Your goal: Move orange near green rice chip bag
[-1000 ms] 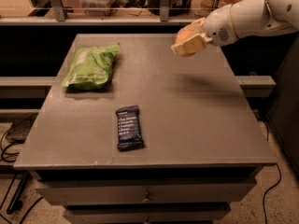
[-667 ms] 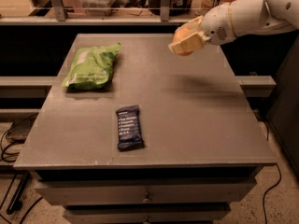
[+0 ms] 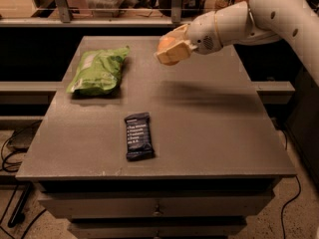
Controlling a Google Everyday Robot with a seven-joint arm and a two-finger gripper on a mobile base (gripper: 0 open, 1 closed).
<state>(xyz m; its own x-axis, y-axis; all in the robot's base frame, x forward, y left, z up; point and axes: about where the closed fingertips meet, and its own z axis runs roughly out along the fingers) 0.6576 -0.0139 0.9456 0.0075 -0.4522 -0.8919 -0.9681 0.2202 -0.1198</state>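
The green rice chip bag [image 3: 97,71] lies on the table's far left part. My gripper [image 3: 171,49] hangs above the table's far middle, to the right of the bag, at the end of the white arm coming in from the upper right. It is shut on the orange [image 3: 167,46], which shows between the pale fingers and is held clear of the tabletop. A shadow falls on the table below and to the right of it.
A flat dark blue wrapped bar [image 3: 138,136] lies near the table's front middle. The grey table [image 3: 219,133] has drawers under its front edge. A shelf with railings runs behind the table. Cables lie on the floor at the left.
My gripper, with the orange in it, has moved left across the far part of the table, closer to the green bag. The bag and the bar have not moved.
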